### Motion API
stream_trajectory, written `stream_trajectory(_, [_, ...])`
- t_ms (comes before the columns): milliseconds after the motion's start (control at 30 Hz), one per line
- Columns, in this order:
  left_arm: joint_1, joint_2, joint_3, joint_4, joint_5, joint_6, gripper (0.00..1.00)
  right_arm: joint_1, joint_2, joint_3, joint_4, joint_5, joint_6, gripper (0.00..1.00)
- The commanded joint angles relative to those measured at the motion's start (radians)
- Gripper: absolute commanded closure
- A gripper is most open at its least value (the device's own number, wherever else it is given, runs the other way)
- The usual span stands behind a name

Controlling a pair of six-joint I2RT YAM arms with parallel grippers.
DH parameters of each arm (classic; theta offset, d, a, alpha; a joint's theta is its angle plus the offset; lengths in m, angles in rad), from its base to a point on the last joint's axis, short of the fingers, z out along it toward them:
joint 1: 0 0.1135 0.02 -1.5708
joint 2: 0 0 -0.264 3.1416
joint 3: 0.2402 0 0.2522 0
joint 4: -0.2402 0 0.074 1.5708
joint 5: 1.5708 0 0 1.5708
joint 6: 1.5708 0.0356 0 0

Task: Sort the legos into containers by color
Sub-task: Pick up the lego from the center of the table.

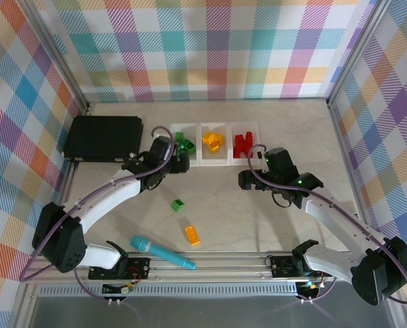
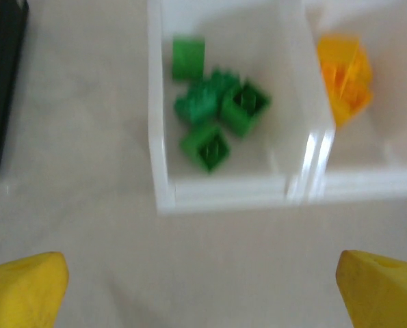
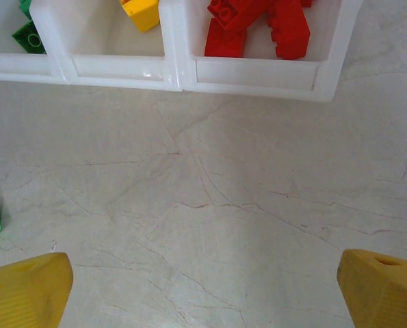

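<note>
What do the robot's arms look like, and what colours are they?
Both arms, the left arm and the right arm, have smooth white curved links joined by chunky black joints. A thin purple cable loops along each one. The left tool and the right tool each end in two yellow, wedge-shaped fingers.

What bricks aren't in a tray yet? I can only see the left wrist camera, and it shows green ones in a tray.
Observer: Two are loose on the table: a green brick and an orange brick.
Operator: Is there a tray for red ones?
Observer: Yes. The third tray, at the right end of the row, holds red bricks.
Operator: Is there anything else lying around?
Observer: A teal stick-shaped object lies near the front edge, just left of the orange brick.
</note>
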Motion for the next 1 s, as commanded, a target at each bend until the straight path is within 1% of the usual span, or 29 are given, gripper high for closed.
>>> stream_trajectory(0, [-0.072, -0.079, -0.042, -0.21, 0.049, -0.026, 0.0, -0.008, 0.015, -0.013, 0.053, -0.008, -0.001, 0.01])
stream_trajectory(133, [-0.164, -0.123, -0.075, -0.298, 0.022, -0.04, 0.0, -0.021, 0.049, -0.008, 0.081, -0.014, 0.016, 0.01])
stream_trajectory(300, [-0.212, -0.117, -0.111, -0.318, 0.063, -0.033, 0.0, -0.04, 0.094, 0.013, 0.095, -0.041, 0.038, 0.01])
stream_trajectory(433, [-0.242, -0.077, -0.125, -0.319, 0.065, -0.04, 0.0, -0.043, 0.11, 0.029, 0.088, -0.051, 0.037, 0.01])
stream_trajectory(533, [-0.255, -0.028, -0.129, -0.302, 0.072, -0.01, 0.01, -0.043, 0.114, 0.023, 0.094, -0.062, 0.037, 0.01])
stream_trajectory(767, [-0.254, 0.117, -0.106, -0.25, 0.09, 0.071, 0.05, -0.043, 0.123, 0.022, 0.086, -0.074, 0.035, 0.01])
stream_trajectory(967, [-0.238, 0.199, -0.073, -0.229, 0.116, 0.101, 0.11, -0.043, 0.103, 0.016, 0.073, -0.062, 0.025, 0.01])
